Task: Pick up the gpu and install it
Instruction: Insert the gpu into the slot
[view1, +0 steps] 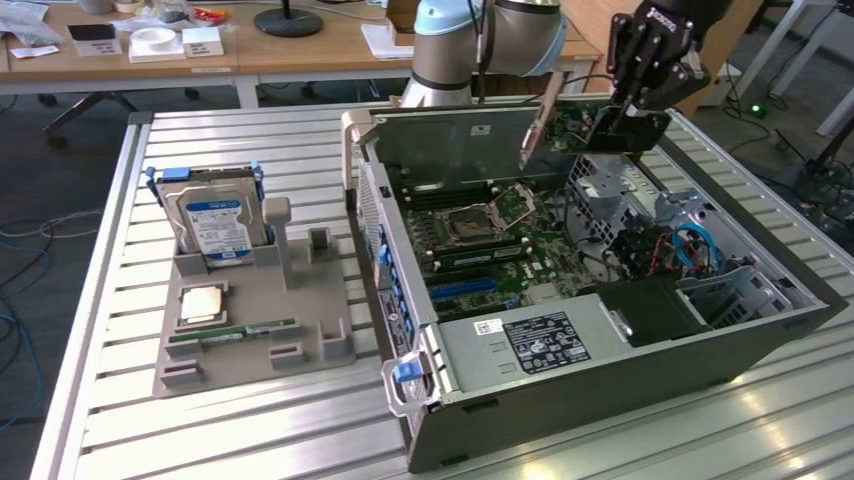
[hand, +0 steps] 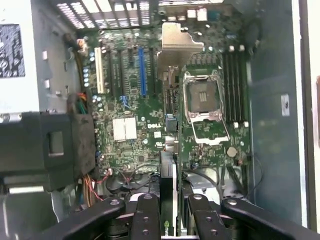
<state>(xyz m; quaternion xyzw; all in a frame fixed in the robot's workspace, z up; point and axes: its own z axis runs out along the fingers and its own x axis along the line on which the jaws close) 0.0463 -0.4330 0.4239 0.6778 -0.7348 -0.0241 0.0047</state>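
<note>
Hanging over the far end of the open computer case (view1: 603, 372), the gripper (view1: 633, 112) has its fingers (hand: 145, 216) clamped on the gpu (hand: 168, 182); the card is held by its broad faces and shows edge-on in the wrist view, well above the motherboard (hand: 131, 102) and seated in no slot; it runs roughly parallel to the long blue slot (hand: 141, 70) but sits off to one side of it rather than over it. I judge misalignment the main hazard; a card brought down beside the slot or slightly tilted would press its edge onto board components instead of the connector. The grasp is narrow, so the card could pivot between the pads on first contact; its bracket end might also catch the case's rear wall. The hard drive (view1: 214, 226) stands in its holder on the counter (view1: 240, 435), well apart.
</note>
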